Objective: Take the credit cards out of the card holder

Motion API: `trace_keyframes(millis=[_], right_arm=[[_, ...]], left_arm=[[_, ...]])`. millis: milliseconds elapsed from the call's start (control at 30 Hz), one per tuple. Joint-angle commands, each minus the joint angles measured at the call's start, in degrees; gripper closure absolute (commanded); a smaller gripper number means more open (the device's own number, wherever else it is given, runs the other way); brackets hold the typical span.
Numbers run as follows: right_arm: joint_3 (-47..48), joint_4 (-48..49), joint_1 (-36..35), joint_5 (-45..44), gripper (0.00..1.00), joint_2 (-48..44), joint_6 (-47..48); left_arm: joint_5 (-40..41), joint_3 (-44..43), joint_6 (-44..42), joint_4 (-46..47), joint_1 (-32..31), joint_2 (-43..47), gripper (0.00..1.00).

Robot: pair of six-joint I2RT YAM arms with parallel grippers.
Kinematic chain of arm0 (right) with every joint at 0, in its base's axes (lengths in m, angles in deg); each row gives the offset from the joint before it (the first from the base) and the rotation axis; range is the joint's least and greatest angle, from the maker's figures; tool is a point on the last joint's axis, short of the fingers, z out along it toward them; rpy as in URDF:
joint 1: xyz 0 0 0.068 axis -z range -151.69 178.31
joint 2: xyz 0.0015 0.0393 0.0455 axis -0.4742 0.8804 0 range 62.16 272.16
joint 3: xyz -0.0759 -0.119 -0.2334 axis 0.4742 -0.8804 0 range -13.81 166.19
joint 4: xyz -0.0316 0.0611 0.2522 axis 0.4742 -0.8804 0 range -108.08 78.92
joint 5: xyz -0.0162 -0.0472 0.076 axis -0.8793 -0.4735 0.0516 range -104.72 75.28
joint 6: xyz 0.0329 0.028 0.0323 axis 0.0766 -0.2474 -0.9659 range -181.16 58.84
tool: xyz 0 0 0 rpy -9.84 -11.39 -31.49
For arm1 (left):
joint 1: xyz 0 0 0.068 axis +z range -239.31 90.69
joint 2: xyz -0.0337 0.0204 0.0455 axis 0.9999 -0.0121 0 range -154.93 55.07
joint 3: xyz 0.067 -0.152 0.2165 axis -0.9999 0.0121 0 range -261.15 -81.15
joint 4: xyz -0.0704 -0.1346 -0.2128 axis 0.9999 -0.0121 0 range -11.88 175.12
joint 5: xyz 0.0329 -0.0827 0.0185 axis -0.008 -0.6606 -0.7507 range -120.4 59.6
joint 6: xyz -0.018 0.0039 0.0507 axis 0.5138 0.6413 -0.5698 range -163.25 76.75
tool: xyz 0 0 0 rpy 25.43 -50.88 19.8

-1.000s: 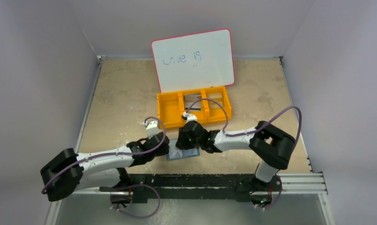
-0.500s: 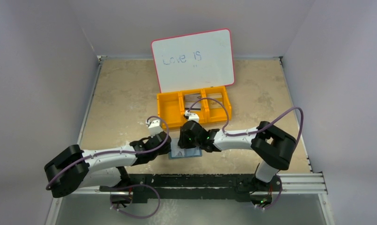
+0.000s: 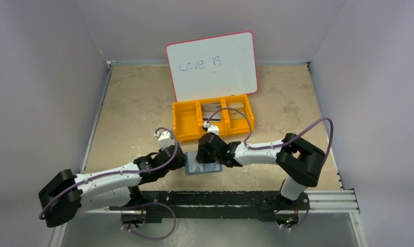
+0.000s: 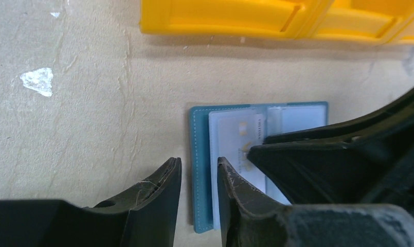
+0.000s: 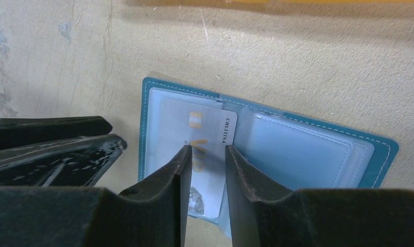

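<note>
The card holder [image 3: 204, 167] lies open and flat on the table, teal outside with clear blue-grey pockets; it also shows in the left wrist view [image 4: 200, 149] and the right wrist view [image 5: 302, 149]. A greyish credit card [image 5: 215, 126] with gold print sits in its left pocket and also shows in the left wrist view [image 4: 235, 136]. My left gripper [image 4: 199, 167] is narrowly open, its fingers either side of the holder's left edge. My right gripper [image 5: 207, 152] is narrowly open just over the card. Whether either one touches is unclear.
An orange three-compartment bin [image 3: 213, 123] stands just behind the holder, its wall [image 4: 220, 18] close to both grippers. Greyish flat pieces lie in its middle and right compartments. A pink-rimmed whiteboard [image 3: 212, 64] leans behind the bin. The two grippers nearly meet over the holder.
My left arm has stretched out lower and its elbow has swung left, with its gripper still at the holder's left edge. The right gripper has barely moved.
</note>
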Motion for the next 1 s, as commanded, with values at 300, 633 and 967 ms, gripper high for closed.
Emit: trace_keyframes(millis=[300,633,967], right_arm=[[-0.71,-1.46,-0.29,-0.17,0.65,-2.42,-1.74],[1.43,-6.06,-0.38,-5.45,0.64,-2.43,-2.74],[1.76,-6.76,-0.38,-4.01,0.64,-3.73,-2.38]], left_arm=[[-2.35,2.59,1.03,4.35,0.24,-2.46,0.69],[-1.05,2.06,2.00,3.55,0.22,-3.11,0.70],[0.29,4.21,1.10,5.53,0.20,6.26,0.62]])
